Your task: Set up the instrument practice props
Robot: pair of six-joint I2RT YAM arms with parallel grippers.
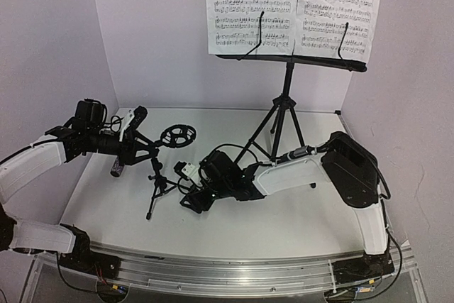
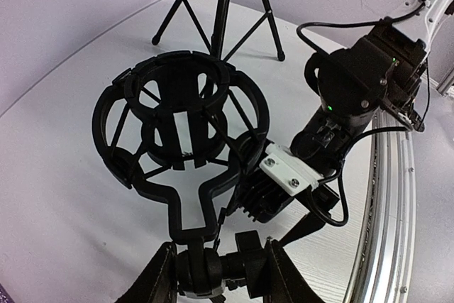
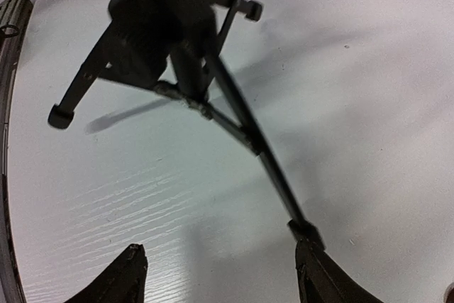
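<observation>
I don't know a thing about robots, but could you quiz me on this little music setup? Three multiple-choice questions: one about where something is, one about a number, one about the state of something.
1. Where are the sheet-music pages?
A. Propped on the tall stand's tray
B. Lying flat on the table
C. Held in a pincer

2. How many pages are there?
A. One
B. Two
C. Four

3. What is in the small stand's ring holder?
A. The microphone
B. A rolled page
C. Nothing

Answers:
1. A: the top view shows the pages upright on the tray at the back of the table.
2. B: two white sheets stand side by side.
3. C: the left wrist view looks straight through the ring to the table below.
</observation>
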